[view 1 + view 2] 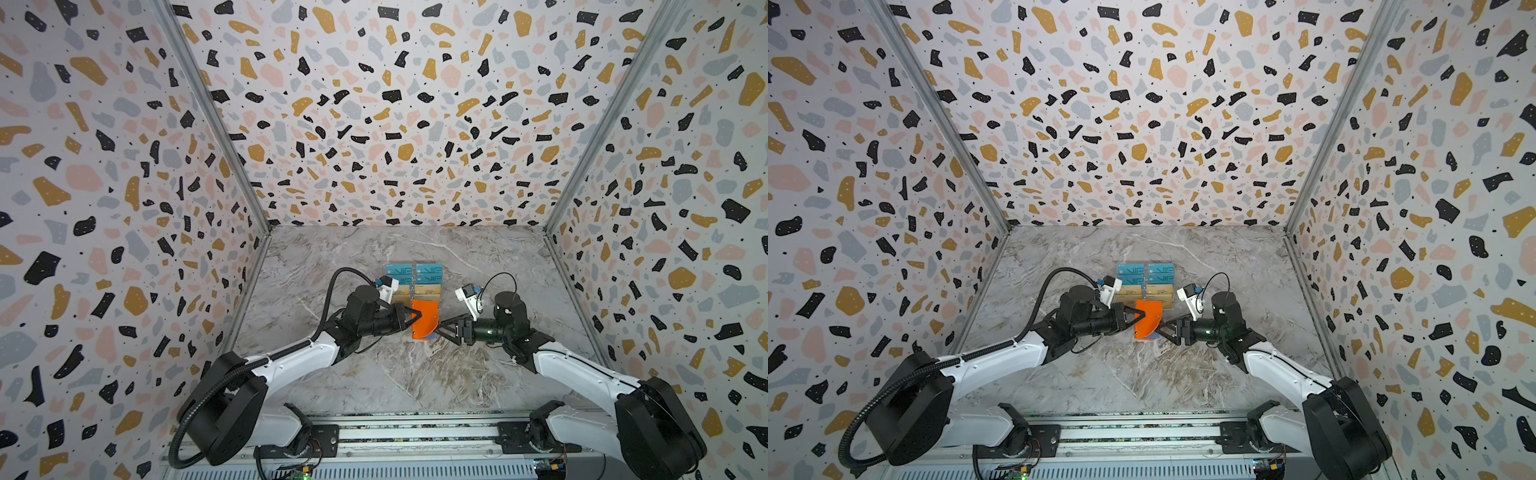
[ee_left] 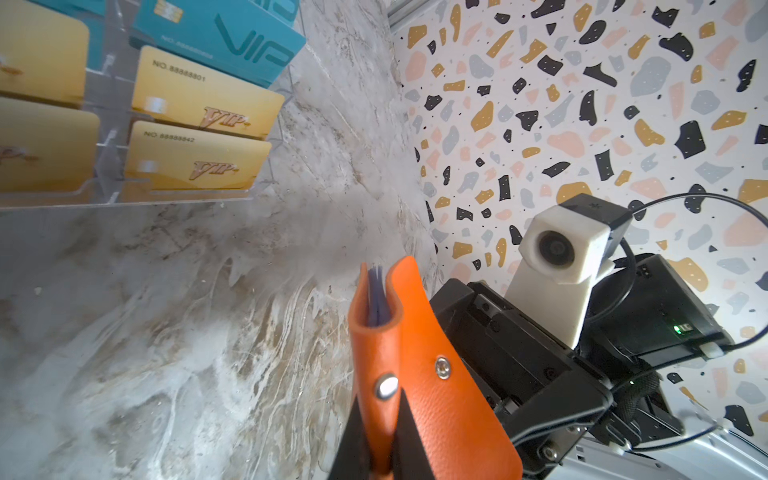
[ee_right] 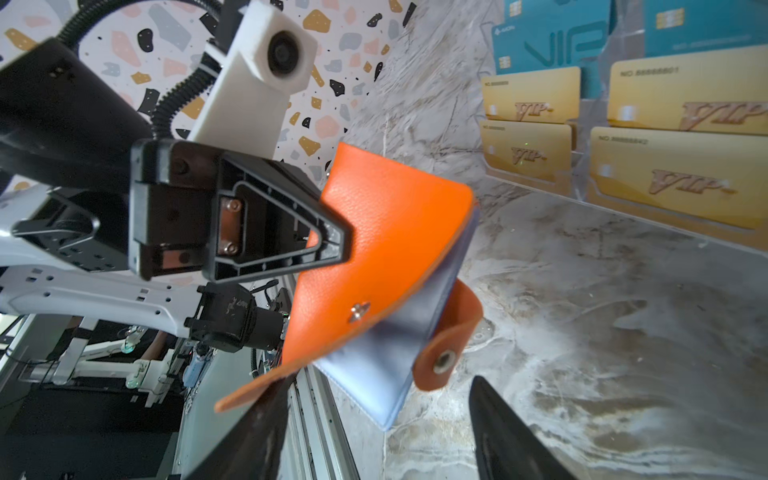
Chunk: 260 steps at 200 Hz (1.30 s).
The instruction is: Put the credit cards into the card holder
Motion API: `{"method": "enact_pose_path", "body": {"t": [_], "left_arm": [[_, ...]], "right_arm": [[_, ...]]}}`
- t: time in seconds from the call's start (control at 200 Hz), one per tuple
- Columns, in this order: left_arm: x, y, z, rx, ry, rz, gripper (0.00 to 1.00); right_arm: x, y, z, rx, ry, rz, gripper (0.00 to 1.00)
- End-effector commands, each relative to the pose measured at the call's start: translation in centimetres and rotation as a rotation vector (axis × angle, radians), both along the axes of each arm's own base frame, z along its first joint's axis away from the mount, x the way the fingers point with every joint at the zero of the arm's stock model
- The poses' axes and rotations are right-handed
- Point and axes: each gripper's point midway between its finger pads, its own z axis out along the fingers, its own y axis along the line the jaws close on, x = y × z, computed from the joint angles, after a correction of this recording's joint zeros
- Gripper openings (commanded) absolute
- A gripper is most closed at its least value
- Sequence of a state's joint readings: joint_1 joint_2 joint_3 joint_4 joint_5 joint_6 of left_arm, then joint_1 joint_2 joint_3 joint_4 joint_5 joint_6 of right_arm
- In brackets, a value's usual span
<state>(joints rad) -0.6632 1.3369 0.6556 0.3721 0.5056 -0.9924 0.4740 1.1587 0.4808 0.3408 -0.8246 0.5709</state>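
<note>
A grey, veined marble-look tabletop [image 1: 374, 374] sits inside an enclosure of walls [image 1: 374, 124] printed with terrazzo flecks.

Near its middle, the left tool [image 1: 415, 316] is clamped narrowly on the card holder [image 1: 426, 318], a small bright orange wallet of pebbled, leather-like material. It is held on edge between the two arms, just in front of a clear acrylic rack [image 2: 62, 199].

In the left wrist view, the black fingers [image 2: 405, 415] pinch one orange cover near a round metal snap.

In the right wrist view the card holder [image 3: 386, 232] gapes open. Glossy, bluish-clear plastic sleeves [image 3: 374, 365] fan out below its cover, and a rounded orange snap tab [image 3: 444, 361] curls free.

The right tool [image 3: 382, 380] faces the wallet with its two black tapered fingers spread wide, gripping nothing. One finger lies against the edge of the lower cover.

The credit cards [image 3: 681, 183], four flat tan-gold rectangles with rounded corners and embossed "VIP" script, lean in the rack's front tiers. Teal cards [image 2: 232, 37] marked "VIP" stand in the tiers behind them.
</note>
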Motion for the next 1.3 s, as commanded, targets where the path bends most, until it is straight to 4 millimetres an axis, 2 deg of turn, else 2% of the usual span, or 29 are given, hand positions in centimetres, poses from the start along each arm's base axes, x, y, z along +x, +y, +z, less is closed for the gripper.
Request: {"method": "enact_pose_path", "body": {"t": [0.0,0.21,0.34,0.576,0.911,1.031,1.076,1.111,1.196,1.201,1.271,1.296], "left_arm": [[-0.6,-0.6,2.9,-0.134,-0.045,-0.042,0.0],[-1.8,-0.6,5.0,-0.25,-0.064,-0.075,0.0],[-2.3,-0.5,5.4,-0.273,-0.068,-0.092,0.0],[-2.8,-0.3,6.2,-0.333,-0.071,-0.099,0.0],[-2.6,-0.2,6.1,-0.328,-0.065,-0.089,0.0],[-1.9,-0.1,6.1,-0.289,-0.062,-0.051,0.22],[-1.3,0.1,5.6,-0.229,-0.052,-0.022,0.31],[-0.6,0.4,5.2,-0.16,-0.052,0.008,0.35],[1.1,2.4,3.9,0.09,-0.053,0.117,0.43],[1.4,2.4,4.4,0.096,-0.061,0.124,0.43],[2.6,4.5,4.5,0.256,-0.07,0.221,0.47],[3.1,5.0,5.3,0.291,-0.087,0.253,0.51]], "right_arm": [[-0.9,0.3,1.5,0.05,-0.033,0.049,0.71],[-0.5,0.1,1.3,0.07,-0.031,0.036,0.71],[-0.8,0.1,2.6,0.156,-0.046,0.076,0.69],[-1.9,0.6,4.2,0.265,-0.051,0.161,0.56],[-2.6,0.7,5.4,0.335,-0.037,0.198,0.13],[-2.3,0.7,5.2,0.327,-0.03,0.182,0.08],[-2.1,0.7,5.1,0.323,-0.031,0.174,0.08],[-2.0,0.7,4.9,0.316,-0.024,0.169,0.07],[-1.6,0.8,4.6,0.303,-0.02,0.157,0.06],[-1.6,0.9,4.6,0.302,-0.021,0.157,0.06],[-1.4,0.9,4.5,0.299,-0.021,0.156,0.06],[-1.2,1.0,4.4,0.298,-0.02,0.154,0.06]]}}
